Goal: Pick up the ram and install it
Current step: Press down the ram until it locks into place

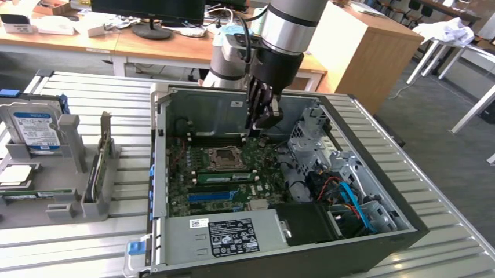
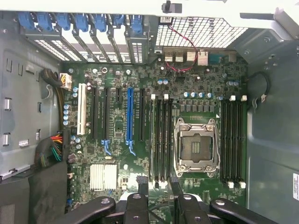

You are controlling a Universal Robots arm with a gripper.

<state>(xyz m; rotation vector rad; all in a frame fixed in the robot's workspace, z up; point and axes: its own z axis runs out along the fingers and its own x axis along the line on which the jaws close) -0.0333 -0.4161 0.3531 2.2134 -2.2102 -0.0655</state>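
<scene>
In the exterior view the black two-fingered gripper [image 1: 261, 120] hangs inside the open grey metal computer case [image 1: 205, 110], above the green motherboard [image 1: 232, 188]. The ram [image 1: 224, 176], a long thin green circuit-board stick (white label showing), sits in a slot just beside the silver processor socket [image 1: 222, 156]. In the wrist view the black fingers [image 2: 138, 207] stand spread, holding nothing, near the black memory slots [image 2: 161, 140].

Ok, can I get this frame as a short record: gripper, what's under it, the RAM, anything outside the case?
gripper: black gripper, open, nothing between its fingers, inside the open black computer case
under it: green motherboard, near the silver processor socket
ram: long green stick in a slot beside the socket; whether fully seated cannot be told
outside case: boxy hard drive with blue-white label in a grey fixture
</scene>
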